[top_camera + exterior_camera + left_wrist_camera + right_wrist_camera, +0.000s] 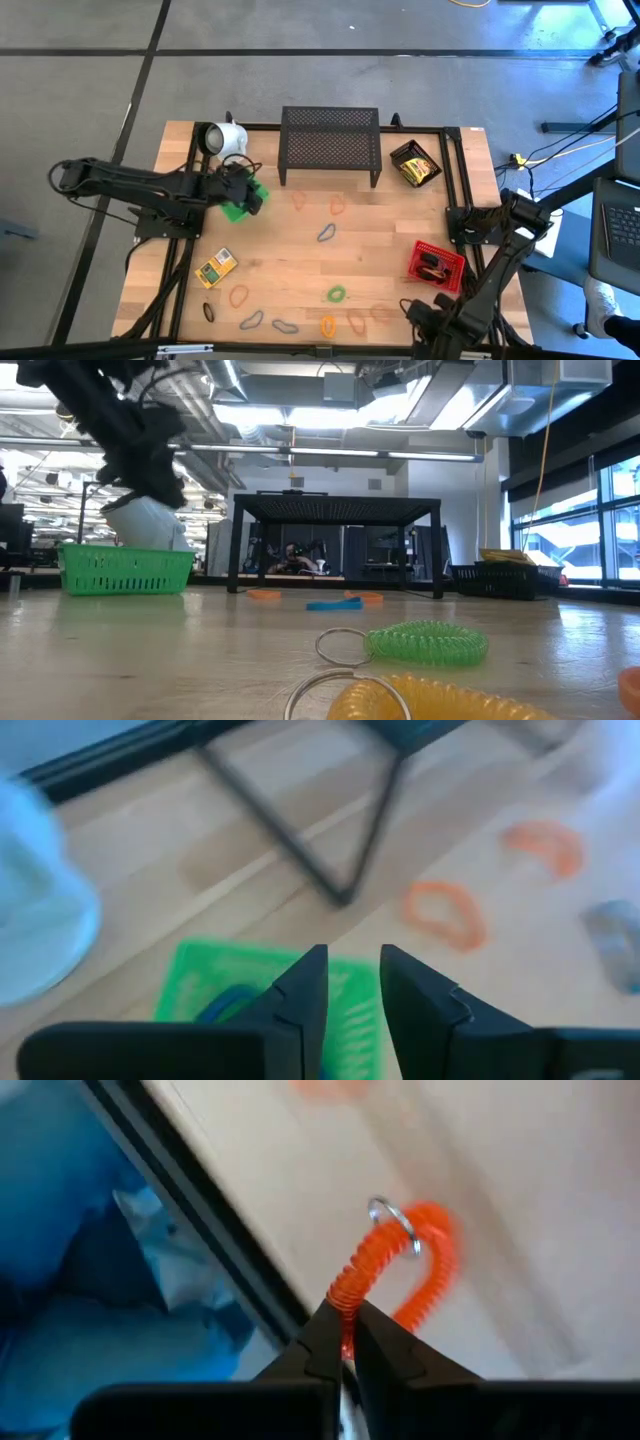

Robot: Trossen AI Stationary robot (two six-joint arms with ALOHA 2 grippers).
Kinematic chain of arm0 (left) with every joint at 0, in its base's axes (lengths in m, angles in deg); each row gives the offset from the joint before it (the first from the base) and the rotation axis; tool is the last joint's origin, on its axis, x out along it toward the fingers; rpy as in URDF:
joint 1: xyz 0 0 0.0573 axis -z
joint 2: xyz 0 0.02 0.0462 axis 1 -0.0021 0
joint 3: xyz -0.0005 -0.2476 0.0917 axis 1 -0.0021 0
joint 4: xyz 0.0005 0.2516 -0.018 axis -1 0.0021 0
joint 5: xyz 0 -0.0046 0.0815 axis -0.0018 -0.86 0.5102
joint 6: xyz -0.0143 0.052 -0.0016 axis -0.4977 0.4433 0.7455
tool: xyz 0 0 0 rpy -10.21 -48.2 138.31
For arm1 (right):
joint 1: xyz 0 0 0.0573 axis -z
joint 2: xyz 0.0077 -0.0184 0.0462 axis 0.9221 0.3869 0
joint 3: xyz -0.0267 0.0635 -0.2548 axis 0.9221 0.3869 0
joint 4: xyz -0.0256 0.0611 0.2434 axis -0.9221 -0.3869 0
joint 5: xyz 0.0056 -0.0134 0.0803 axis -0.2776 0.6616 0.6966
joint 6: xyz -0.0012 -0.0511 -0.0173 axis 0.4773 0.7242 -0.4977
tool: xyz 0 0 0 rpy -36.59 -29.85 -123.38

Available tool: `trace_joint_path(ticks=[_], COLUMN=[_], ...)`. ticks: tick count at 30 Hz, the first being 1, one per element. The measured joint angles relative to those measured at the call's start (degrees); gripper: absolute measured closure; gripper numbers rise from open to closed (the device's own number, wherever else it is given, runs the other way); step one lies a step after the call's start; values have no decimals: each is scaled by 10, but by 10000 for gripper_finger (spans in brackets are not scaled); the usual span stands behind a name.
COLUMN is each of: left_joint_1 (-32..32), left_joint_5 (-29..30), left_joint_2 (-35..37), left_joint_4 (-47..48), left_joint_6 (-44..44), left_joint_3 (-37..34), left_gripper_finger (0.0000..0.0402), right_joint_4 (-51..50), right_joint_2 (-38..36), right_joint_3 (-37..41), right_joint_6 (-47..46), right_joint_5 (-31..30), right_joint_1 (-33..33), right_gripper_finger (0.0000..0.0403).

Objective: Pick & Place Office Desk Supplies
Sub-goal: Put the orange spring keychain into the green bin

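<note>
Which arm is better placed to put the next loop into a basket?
The right: its pincer is shut on an orange coil loop near the red basket. The left pincer hangs empty over the green basket.

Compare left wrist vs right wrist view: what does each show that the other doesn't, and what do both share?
Left wrist only: the green basket beneath the left end effector, fingers slightly apart and empty, a blue loop inside the basket, a mesh shelf leg, orange loops on the wood.

Right wrist only: the right end effector shut on an orange coil loop with a metal ring, and the table's black edge rail.

Both: the wooden tabletop and blurred orange loops farther off.
</note>
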Motion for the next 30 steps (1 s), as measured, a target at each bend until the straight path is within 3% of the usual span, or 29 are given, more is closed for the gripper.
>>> trace_joint_path(ticks=[10,20,24,30], left_joint_1=[37,98,126,141], left_joint_5=[-88,-187,-207,-180], left_joint_2=[-4,-89,-146,-223], left_joint_4=[-257,-490,-586,-764], left_joint_6=[198,315,372,458], left_joint_3=[1,0,0,0], left_gripper_finger=[307,256,232,212], right_joint_4=[-186,-196,-192,-193], right_joint_2=[-53,-79,-84,-102], right_joint_3=[-116,-199,-206,-206], right_joint_6=[143,477,591,729], right_joint_5=[-293,-511,-532,-479], right_joint_1=[26,104,152,230], right_gripper_finger=[381,381,380,380])
